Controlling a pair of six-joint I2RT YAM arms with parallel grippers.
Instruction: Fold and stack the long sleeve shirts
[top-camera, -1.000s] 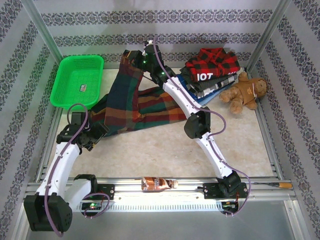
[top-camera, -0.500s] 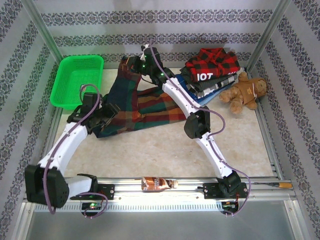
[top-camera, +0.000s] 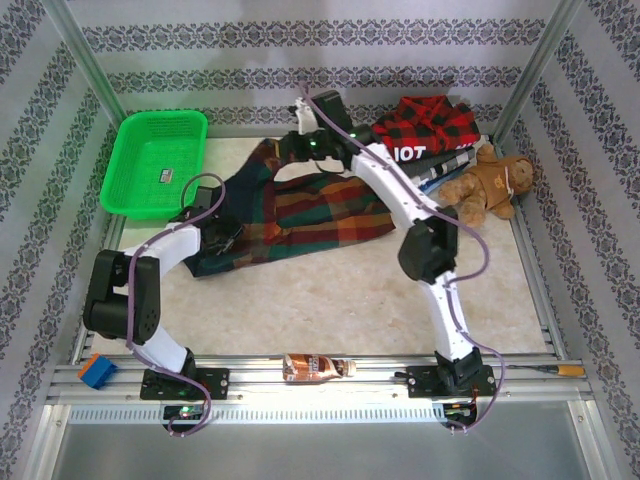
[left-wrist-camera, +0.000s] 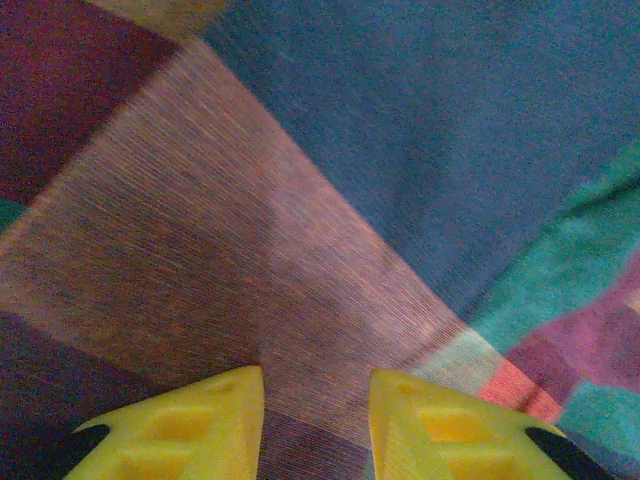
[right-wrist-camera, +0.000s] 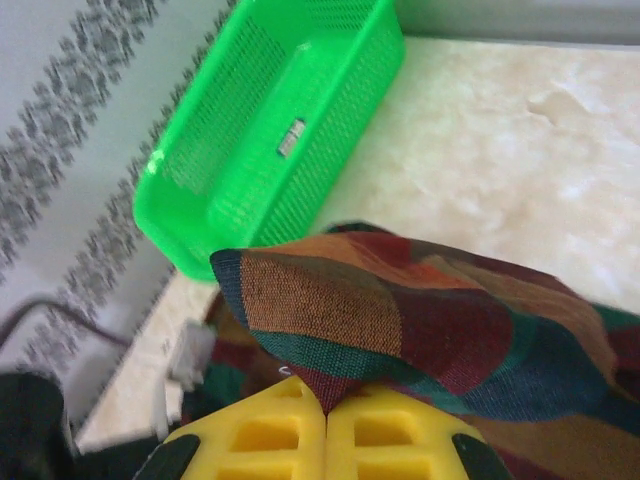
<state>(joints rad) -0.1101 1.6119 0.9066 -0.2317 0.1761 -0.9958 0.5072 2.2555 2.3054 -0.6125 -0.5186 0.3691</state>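
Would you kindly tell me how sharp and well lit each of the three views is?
Top external: sharp and evenly lit, with a glaring white strip along the near rail. Left wrist: very close to the plaid shirt, so the weave is soft and dim. Right wrist: the cloth by the right gripper is crisp, the green basket slightly soft, the lower-left corner blurred.

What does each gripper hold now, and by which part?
The right gripper holds the plaid shirt by a bunched fold at its far end, jaws shut. The left gripper has jaws apart on the shirt's near-left cloth; grip cannot be told.
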